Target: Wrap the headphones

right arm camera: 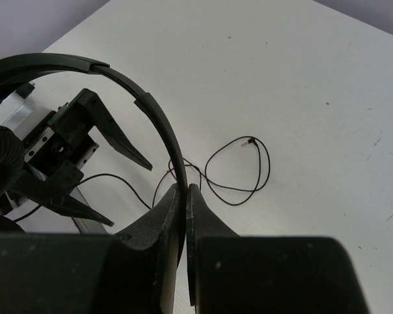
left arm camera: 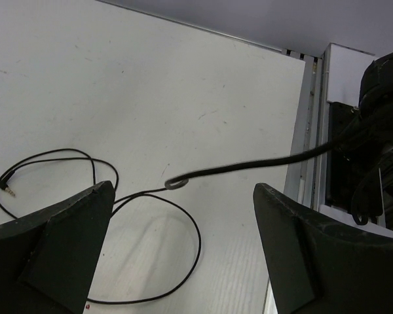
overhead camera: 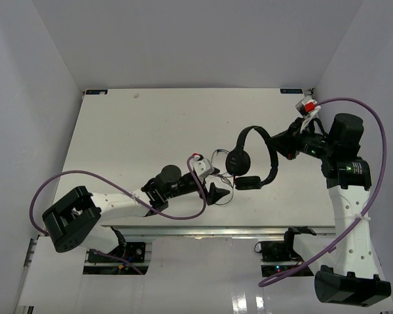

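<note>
The black headphones [overhead camera: 255,131] hang from their thin headband [right arm camera: 141,95], and my right gripper [right arm camera: 183,188] is shut on that band. Both earcups [overhead camera: 238,161] dangle to the left of the right gripper [overhead camera: 276,149]. The thin black cable [left arm camera: 198,242] lies in loops on the table, its plug [left arm camera: 9,191] at the far side. One stretch of cable [left arm camera: 249,165] rises toward an earcup [left arm camera: 383,91]. My left gripper [left arm camera: 183,190] hovers open above the cable loops, nothing between its fingers [left arm camera: 65,235]. In the top view the left gripper [overhead camera: 216,193] sits just left of the earcups.
The white table [overhead camera: 150,124] ends in a metal rail [left arm camera: 308,131] on the near side of my left gripper. Purple robot cables [overhead camera: 373,131] arc beside both arms. A red and white fixture [overhead camera: 307,104] sits on my right arm's wrist. White walls enclose the table.
</note>
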You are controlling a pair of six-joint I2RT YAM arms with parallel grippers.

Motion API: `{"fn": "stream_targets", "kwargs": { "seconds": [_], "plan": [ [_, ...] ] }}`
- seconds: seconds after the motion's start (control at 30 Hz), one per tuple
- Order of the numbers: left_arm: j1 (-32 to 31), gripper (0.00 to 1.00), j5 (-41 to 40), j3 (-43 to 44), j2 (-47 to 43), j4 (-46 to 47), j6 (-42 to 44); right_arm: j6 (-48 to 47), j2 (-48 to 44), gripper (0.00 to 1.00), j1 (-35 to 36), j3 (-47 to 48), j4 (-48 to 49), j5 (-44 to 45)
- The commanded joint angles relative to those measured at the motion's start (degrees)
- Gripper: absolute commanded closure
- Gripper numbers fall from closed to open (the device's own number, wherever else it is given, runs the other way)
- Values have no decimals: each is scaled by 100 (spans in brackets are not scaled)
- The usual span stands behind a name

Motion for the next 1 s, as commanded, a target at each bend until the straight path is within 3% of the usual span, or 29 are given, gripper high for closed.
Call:
{"fn": "stream_targets", "kwargs": {
  "seconds": [0.0, 0.13, 0.3, 0.53, 0.8, 0.97],
  "plan": [
    [-127, 5, -67, 175, 184, 690, -54, 594, 83, 92, 17, 467, 395, -309],
    [-135, 13, -176, 175, 427, 1033, -254, 871, 100, 92, 17, 493, 478, -418],
    [-135, 13, -560, 41, 681, 1712, -516, 1064, 50, 92, 17, 602, 520, -504],
    [-135, 42, -496, 70, 935, 2062, -700, 1278, 68, 92, 17, 794, 548, -570],
    [-135, 50, -440, 9, 1089, 2353, -816, 1535, 128, 92, 17, 1161, 667, -622],
    [-135, 42, -401, -46, 1082, 2409, -849, 1619, 166, 92, 9, 1338, 694, -615]
  ]
}}
